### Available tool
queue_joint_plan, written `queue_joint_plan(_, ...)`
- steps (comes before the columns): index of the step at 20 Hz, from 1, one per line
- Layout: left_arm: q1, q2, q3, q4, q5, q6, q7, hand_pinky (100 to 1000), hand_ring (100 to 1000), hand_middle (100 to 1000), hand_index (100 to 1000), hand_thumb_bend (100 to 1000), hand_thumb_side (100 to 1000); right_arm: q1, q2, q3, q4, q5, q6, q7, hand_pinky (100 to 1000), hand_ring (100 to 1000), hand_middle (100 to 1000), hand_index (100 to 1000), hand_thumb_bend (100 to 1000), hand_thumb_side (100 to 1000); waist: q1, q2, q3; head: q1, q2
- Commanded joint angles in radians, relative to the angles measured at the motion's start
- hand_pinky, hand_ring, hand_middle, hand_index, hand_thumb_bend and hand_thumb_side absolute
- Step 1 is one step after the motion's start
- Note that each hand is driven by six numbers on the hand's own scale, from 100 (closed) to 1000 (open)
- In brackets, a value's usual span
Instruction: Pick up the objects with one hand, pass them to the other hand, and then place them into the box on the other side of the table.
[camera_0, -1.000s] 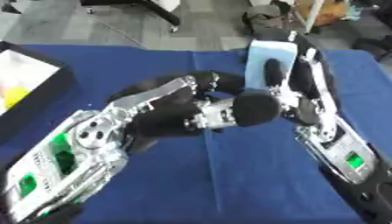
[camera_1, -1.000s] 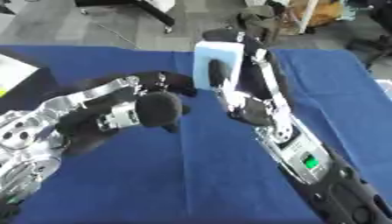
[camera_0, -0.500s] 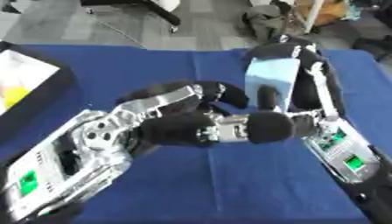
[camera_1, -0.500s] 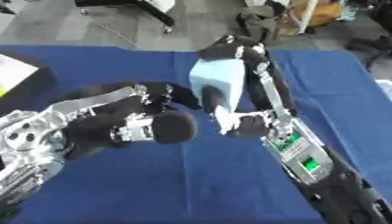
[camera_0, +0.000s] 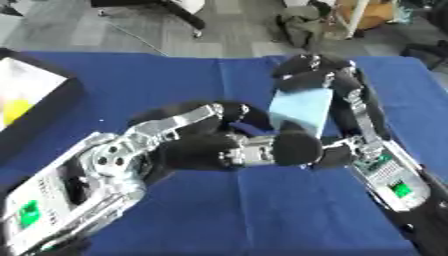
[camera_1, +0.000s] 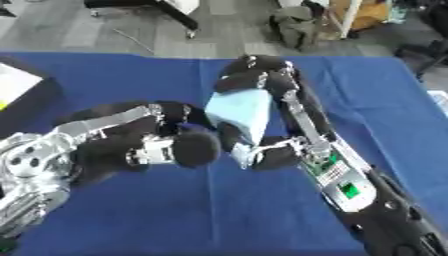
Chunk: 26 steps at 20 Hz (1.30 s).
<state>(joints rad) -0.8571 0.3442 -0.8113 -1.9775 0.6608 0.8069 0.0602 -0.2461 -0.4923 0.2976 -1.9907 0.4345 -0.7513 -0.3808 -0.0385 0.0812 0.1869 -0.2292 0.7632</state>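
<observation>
Box: the box (camera_0: 39, 107) sits at the far left edge of the blue counter (camera_0: 157, 80), dark-walled with a white inside; something yellow shows in it, too small to name. It is well apart from the hands.
Left hand: the left hand (camera_0: 232, 117) reaches in from the lower left to the middle of the counter, its fingers up against the left side and lower edge of the block. They are open and only beside it, not curled round it.
Pale blue block: the pale blue block (camera_0: 300, 109) is held above the counter's middle, upright and slightly tilted, between the two hands.
How it handles: it looks light and boxy, with flat matt faces; whether stiff or foam-soft cannot be told. Judging by the shape, opposite flat faces are the best hold, on the block's left side where the right hand leaves it free.
Right hand: the right hand (camera_0: 313, 75) comes from the right, its fingers curled over the block's top and its palm behind it, so it is closed on the block.
Step in hand: likely the hand-over, right to left, not yet finished.
</observation>
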Motion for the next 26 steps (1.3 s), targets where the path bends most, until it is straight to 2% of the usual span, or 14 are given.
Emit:
queue_joint_plan(1, -0.001, 0.023, 0.018, -0.022, 0.001, -0.002, 0.022, 744, 833, 855, 879, 1000, 630, -0.011, -0.017, 0.001, -0.009, 0.021, -0.009, -0.020, 585, 499, 362, 386, 100, 100, 0.002, -0.011, -0.001, 0.004, -0.008)
queue_joint_plan(12, 0.039, 0.067, 0.049, -0.022, -0.008, 0.012, 0.097, 747, 831, 840, 873, 1000, 625, -0.015, -0.017, 0.001, -0.009, 0.054, -0.012, -0.046, 582, 497, 358, 383, 100, 100, 0.002, -0.006, -0.006, 0.005, -0.016)
queue_joint_plan(16, 0.029, 0.048, 0.041, -0.022, 0.008, 0.025, 0.105, 748, 832, 850, 876, 1000, 629, -0.017, -0.019, 0.001, -0.009, 0.074, 0.000, -0.057, 580, 493, 353, 381, 100, 100, 0.001, -0.008, -0.006, 0.002, -0.016)
queue_joint_plan(26, -0.053, -0.027, -0.016, -0.022, 0.046, 0.064, 0.046, 758, 842, 864, 877, 1000, 636, -0.013, -0.025, 0.023, -0.009, 0.156, -0.045, -0.065, 572, 484, 347, 377, 100, 100, -0.007, -0.017, -0.001, -0.002, -0.002)
